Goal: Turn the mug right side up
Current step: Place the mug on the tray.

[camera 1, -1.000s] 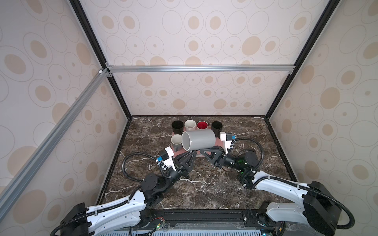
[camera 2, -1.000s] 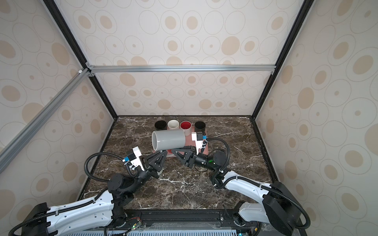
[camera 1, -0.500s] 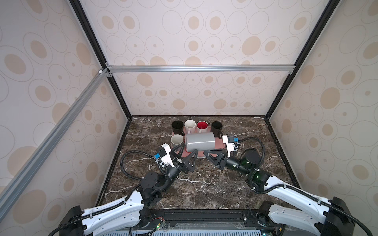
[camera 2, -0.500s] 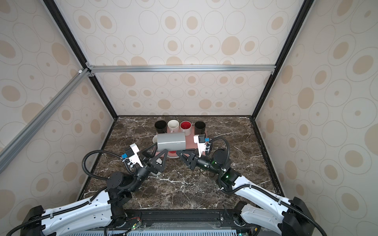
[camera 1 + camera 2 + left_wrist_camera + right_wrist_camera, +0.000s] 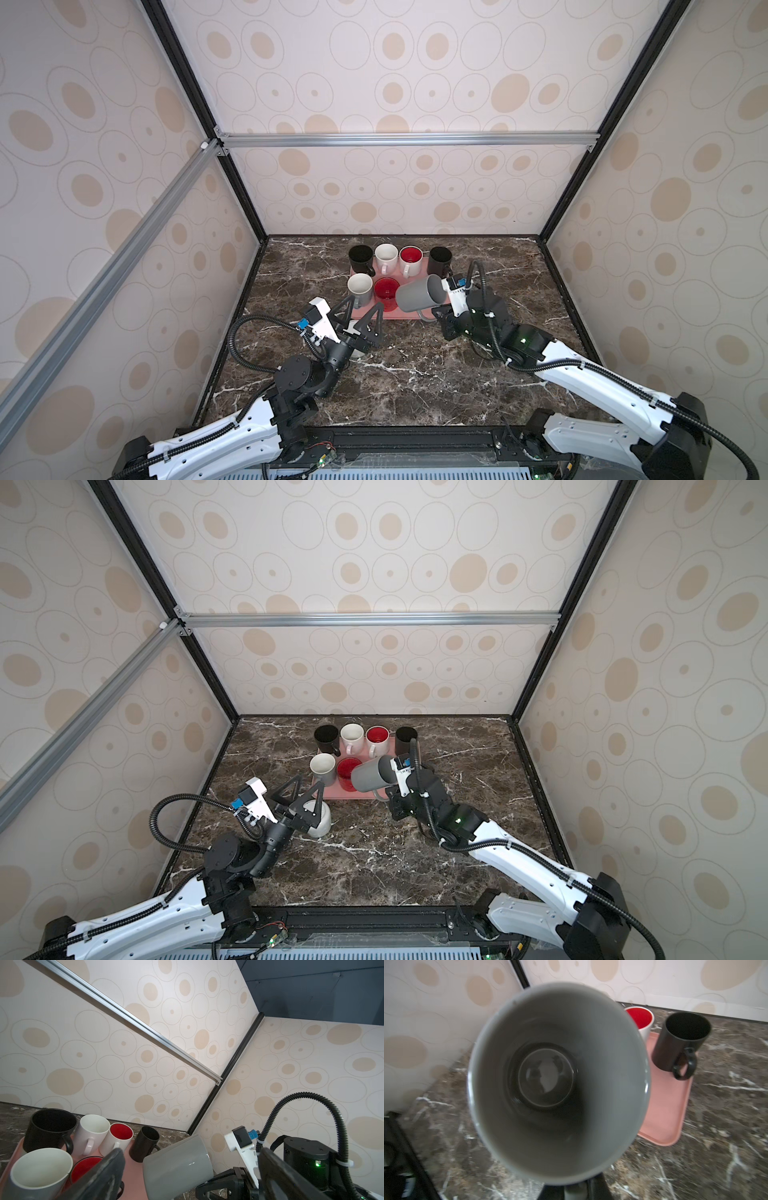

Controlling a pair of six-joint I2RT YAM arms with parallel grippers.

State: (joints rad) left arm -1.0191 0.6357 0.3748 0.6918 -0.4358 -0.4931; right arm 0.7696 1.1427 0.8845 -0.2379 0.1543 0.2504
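Grey ceramic mug (image 5: 415, 299) hangs above the near edge of the pink plastic tray (image 5: 390, 315), long axis tilted with the mouth end up, mouth facing my right wrist, base pointing left. My right hand (image 5: 438, 316) pinches its handle; my left hand (image 5: 365, 302) gapes wide, empty.

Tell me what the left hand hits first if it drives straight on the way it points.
Probably the far wall; the open left hand is high and points slightly upward, so it should pass above the mugs on the pink tray.
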